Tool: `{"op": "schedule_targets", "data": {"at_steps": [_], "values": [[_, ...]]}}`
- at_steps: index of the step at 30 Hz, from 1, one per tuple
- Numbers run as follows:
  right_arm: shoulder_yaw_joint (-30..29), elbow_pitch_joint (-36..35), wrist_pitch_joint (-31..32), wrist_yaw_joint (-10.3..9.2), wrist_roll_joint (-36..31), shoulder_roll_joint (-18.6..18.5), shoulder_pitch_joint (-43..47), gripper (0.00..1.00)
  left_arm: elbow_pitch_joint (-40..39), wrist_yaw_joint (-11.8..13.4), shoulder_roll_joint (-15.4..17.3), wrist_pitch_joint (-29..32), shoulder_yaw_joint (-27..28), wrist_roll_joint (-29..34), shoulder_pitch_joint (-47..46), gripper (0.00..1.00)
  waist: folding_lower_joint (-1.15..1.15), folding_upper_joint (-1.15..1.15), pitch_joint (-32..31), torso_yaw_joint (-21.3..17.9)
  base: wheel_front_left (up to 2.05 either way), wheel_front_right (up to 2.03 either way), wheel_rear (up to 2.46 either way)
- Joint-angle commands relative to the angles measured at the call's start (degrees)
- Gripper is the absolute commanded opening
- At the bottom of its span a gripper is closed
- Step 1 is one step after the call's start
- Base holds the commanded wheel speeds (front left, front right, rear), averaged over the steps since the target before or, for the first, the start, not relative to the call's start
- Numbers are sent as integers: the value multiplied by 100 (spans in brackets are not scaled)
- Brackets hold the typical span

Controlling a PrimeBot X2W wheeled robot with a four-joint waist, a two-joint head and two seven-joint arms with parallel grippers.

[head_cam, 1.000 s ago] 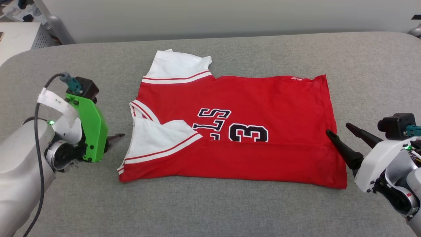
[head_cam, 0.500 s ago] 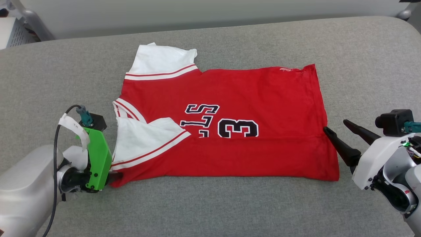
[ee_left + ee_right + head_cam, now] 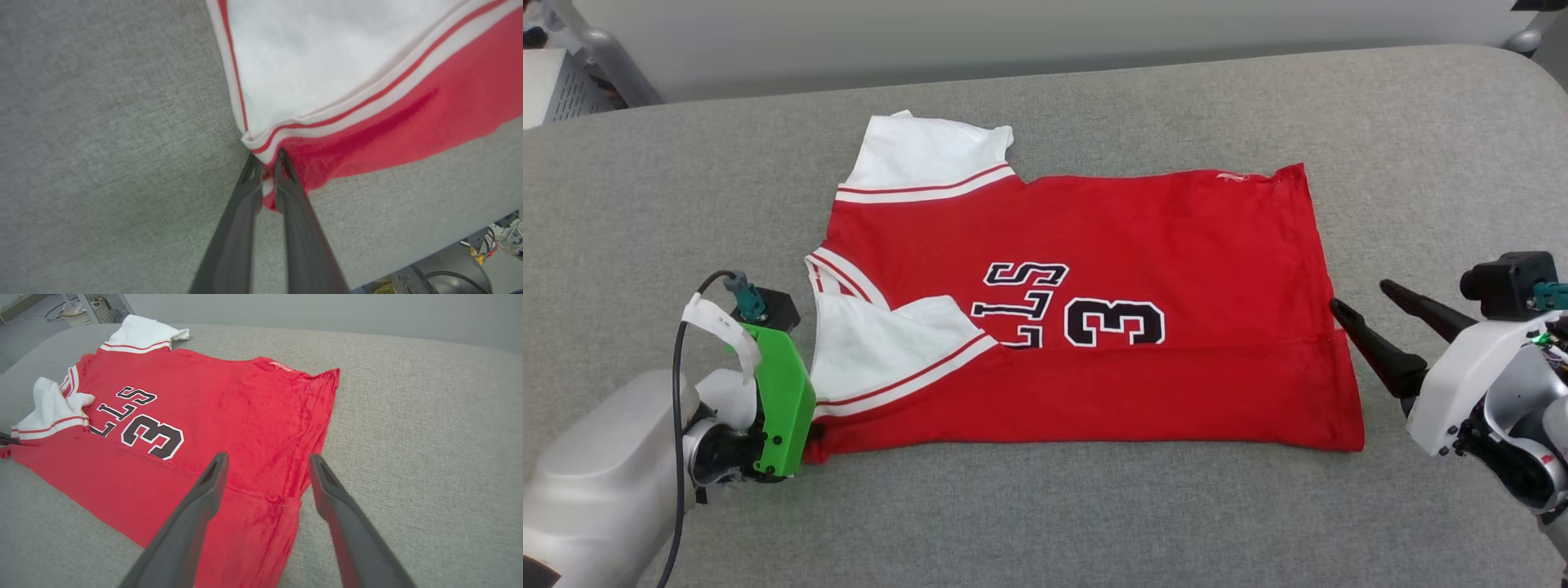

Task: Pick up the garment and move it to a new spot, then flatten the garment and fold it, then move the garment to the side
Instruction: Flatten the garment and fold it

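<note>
Your left gripper has its two dark fingers pinched together on a corner of the red jersey shirt with white striped-trim sleeves and black lettering. The clamp sits right at its fingertips, below the folded white sleeve. The shirt lies flat on the grey fabric surface, spread between both tools. Your right gripper has its fingers apart, tips straddling the shirt's hem edge.
</note>
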Motion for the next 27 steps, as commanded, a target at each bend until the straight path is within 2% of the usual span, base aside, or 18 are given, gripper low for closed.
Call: {"op": "schedule_targets", "data": {"at_steps": [1, 4, 10, 16, 20, 27], "values": [[-40, -72, 75, -4, -61, -79, -115, 100, 25, -27, -87, -45, -117, 28, 196, 0, 0, 0, -101, 74, 0, 0, 0], [-50, -199, 323, -4, -66, -248, -212, 100, -82, -34, 5, -266, -98, 72, 125, 0, 0, 0, -179, 111, 0, 0, 0], [117, -560, 1202, -4, 72, -682, -467, 100, -559, -39, 281, -691, -142, 189, 52, 0, 0, 0, -269, 162, 0, 0, 0], [396, -567, 2599, -4, 451, -949, -533, 100, -999, -40, 428, -897, -226, 257, 67, 0, 0, 0, -244, 215, 0, 0, 0], [520, -442, 3158, -4, 556, -931, -525, 100, -1142, -40, 423, -946, -286, 382, -7, 0, 0, 0, -134, 263, 0, 0, 0], [760, -14, 3364, -4, 528, -603, -538, 100, -1202, -31, 328, -967, -311, 521, -190, 0, 0, 0, 99, 353, 0, 0, 0]]}}
